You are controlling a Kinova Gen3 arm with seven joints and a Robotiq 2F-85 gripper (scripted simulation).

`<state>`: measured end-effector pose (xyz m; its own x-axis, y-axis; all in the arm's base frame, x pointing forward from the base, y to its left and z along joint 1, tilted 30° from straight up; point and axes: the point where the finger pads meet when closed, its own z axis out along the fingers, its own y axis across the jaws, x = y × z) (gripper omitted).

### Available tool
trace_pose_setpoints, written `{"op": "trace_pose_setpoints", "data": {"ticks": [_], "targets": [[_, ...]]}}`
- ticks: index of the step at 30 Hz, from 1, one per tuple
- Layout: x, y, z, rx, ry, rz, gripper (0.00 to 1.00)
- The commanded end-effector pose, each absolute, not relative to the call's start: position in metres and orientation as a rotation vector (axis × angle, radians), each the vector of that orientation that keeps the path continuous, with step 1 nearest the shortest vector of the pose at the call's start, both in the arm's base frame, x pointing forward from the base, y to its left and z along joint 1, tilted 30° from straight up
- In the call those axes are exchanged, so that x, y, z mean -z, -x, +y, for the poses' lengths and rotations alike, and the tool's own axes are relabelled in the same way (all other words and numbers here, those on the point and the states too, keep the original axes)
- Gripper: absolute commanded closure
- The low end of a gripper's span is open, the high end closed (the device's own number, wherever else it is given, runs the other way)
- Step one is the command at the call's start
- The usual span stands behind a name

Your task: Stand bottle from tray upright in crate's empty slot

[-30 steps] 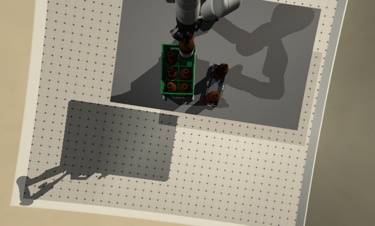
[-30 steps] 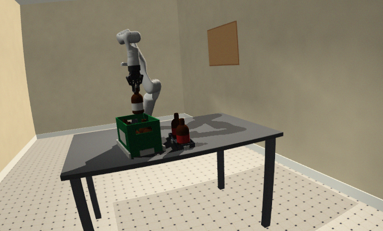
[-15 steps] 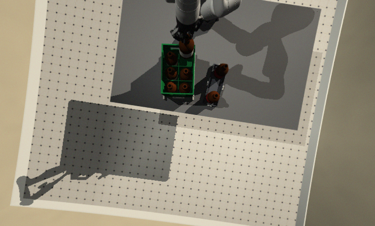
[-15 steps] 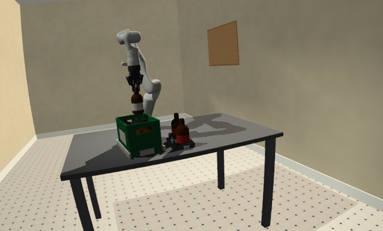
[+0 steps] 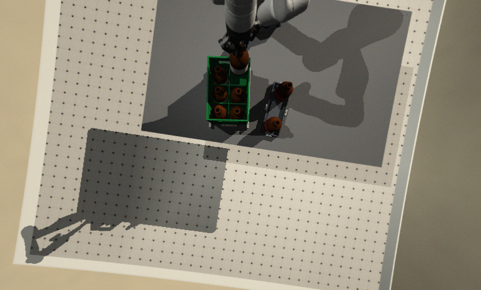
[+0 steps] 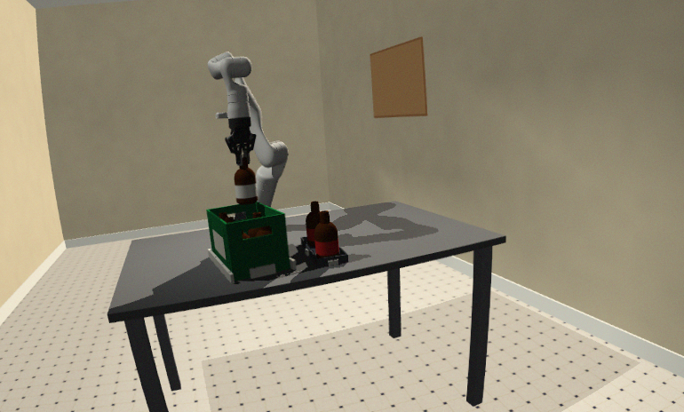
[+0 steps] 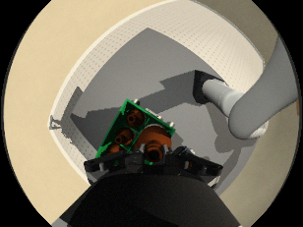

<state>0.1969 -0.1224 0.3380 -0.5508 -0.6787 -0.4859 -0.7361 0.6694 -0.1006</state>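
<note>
Bottle held above crate.
Gripper (image 6: 242, 159) is clamped on the neck of the white-labelled bottle (image 6: 245, 185), upright over the green crate (image 6: 250, 244) slot nearest the bench's (image 6: 411, 230) far edge.

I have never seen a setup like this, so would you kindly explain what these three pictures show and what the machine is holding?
This is one white robot arm ending in a two-finger gripper. One picture looks straight down from above, one looks across the room from the side, and the round one comes from a camera on the wrist, looking down past the gripper. On the dark table stands a green crate with five brown bottles in its slots, and beside it a small tray with two more bottles. The gripper is shut on the neck of a white-labelled bottle, held upright over the crate's far end, where the one free slot is, its base about level with the rim.
</note>
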Motion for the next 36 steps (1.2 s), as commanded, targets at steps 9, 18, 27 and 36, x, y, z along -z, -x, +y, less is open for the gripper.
{"op": "trace_pose_setpoints", "data": {"ticks": [9, 18, 27, 36], "targets": [[-0.331, -0.200, -0.120, -0.156, 1.096, 2.392, 1.00], [-0.323, -0.204, -0.117, -0.156, 1.096, 2.392, 1.00], [-0.314, -0.208, -0.114, -0.156, 1.096, 2.392, 1.00], [-0.310, -0.210, -0.113, -0.156, 1.096, 2.392, 1.00]]}}
